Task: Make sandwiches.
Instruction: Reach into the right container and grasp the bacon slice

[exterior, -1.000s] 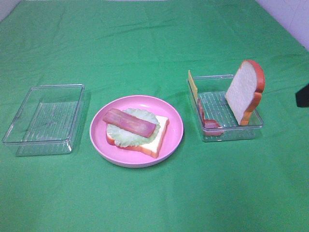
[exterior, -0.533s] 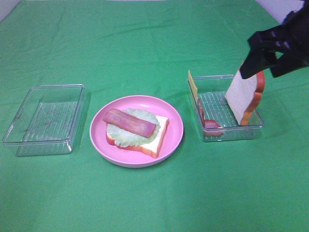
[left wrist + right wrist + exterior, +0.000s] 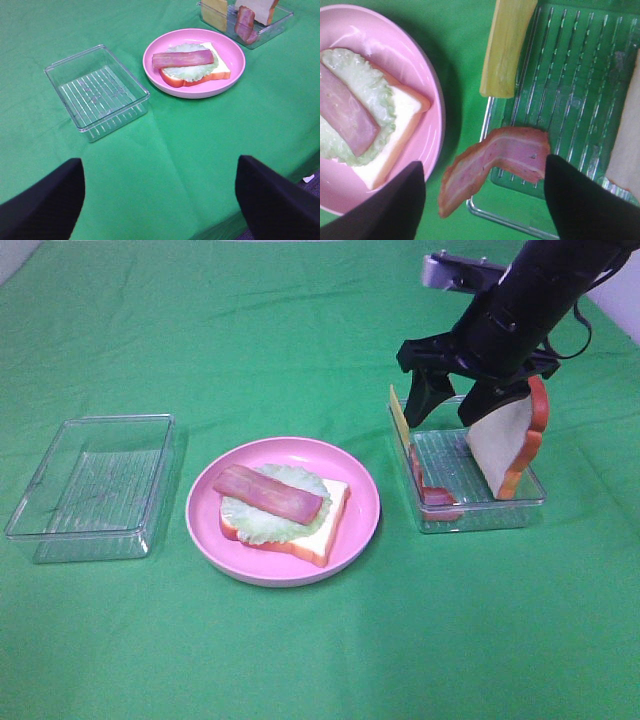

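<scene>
On the pink plate (image 3: pixel 365 510) lies the partly stacked sandwich (image 3: pixel 285 508): one bread slice, lettuce and a bacon strip on top. The clear right tray (image 3: pixel 450 455) holds a bread slice (image 3: pixel 510 445) standing on edge, a yellow cheese square (image 3: pixel 400 415) leaning on its left wall, and a bacon strip (image 3: pixel 432 492) draped over its front corner. My right gripper (image 3: pixel 452 405) hangs open just above this tray. In the right wrist view its fingers straddle the bacon (image 3: pixel 505 155), apart from it, with the cheese (image 3: pixel 507 45) beyond. My left gripper (image 3: pixel 160 200) is open and empty, far from the plate (image 3: pixel 235 55).
An empty clear tray (image 3: pixel 120 420) sits left of the plate on the green cloth, also seen in the left wrist view as the ridged tray (image 3: pixel 95 92). The table's edge shows at the lower right of the left wrist view.
The right arm has come in from the right edge and moved left and down over the right tray. The food, the plate and the trays have not moved.
</scene>
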`<state>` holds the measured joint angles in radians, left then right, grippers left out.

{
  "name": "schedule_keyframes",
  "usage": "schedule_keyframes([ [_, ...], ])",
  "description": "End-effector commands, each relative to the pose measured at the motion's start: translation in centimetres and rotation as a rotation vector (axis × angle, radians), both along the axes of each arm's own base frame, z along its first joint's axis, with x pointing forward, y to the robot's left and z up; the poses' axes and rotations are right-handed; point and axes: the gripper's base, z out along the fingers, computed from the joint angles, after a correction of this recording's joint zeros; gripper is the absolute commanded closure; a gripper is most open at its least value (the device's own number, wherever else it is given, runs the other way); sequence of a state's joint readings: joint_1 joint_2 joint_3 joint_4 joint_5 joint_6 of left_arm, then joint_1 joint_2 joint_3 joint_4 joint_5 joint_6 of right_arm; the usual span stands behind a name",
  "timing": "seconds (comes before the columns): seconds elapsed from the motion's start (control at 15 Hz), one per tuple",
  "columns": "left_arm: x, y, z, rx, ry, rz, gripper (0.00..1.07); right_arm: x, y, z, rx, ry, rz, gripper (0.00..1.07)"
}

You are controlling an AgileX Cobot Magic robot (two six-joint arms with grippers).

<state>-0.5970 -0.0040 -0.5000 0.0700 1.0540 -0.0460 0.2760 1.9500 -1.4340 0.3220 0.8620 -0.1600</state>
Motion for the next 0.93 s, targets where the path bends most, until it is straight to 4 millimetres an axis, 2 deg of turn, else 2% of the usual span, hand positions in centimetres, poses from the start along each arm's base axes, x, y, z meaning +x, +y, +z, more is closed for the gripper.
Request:
schedule_keyframes([
  [0.07, -0.3, 0.1, 0.0, -0.023, -0.020, -0.008, 0.29, 0.6, 0.2, -1.7, -0.016, 0.062, 0.002, 0.46],
  [0.33, -0.3, 0.1, 0.0, -0.023, -0.020, -0.008, 0.29, 1.0, 0.3, -4.5, -0.028, 0.123, -0.002, 0.47],
  [0.4, -0.3, 0.1, 0.0, -0.023, -0.020, -0.008, 0.29, 1.0, 0.3, -4.7, -0.029, 0.129, -0.002, 0.51],
  [0.47, -0.3, 0.1, 0.0, -0.023, -0.020, -0.008, 0.29, 1.0, 0.4, -4.9, -0.027, 0.137, -0.003, 0.65],
  [0.53, -0.3, 0.1, 0.0, -0.023, -0.020, -0.008, 0.29, 1.0, 0.4, -4.9, -0.027, 0.137, -0.003, 0.70],
  [0.6, -0.3, 0.1, 0.0, -0.023, -0.020, -0.008, 0.29, 0.9, 0.4, -4.8, -0.024, 0.142, -0.003, 0.83],
  [0.73, -0.3, 0.1, 0.0, -0.023, -0.020, -0.008, 0.29, 0.8, 0.5, -4.3, -0.012, 0.148, -0.002, 1.06],
  [0.8, -0.3, 0.1, 0.0, -0.023, -0.020, -0.008, 0.29, 0.8, 0.5, -3.7, -0.007, 0.138, 0.003, 1.07],
  [0.93, -0.3, 0.1, 0.0, -0.023, -0.020, -0.008, 0.29, 0.3, 0.4, -0.6, 0.013, 0.077, 0.009, 1.07],
])
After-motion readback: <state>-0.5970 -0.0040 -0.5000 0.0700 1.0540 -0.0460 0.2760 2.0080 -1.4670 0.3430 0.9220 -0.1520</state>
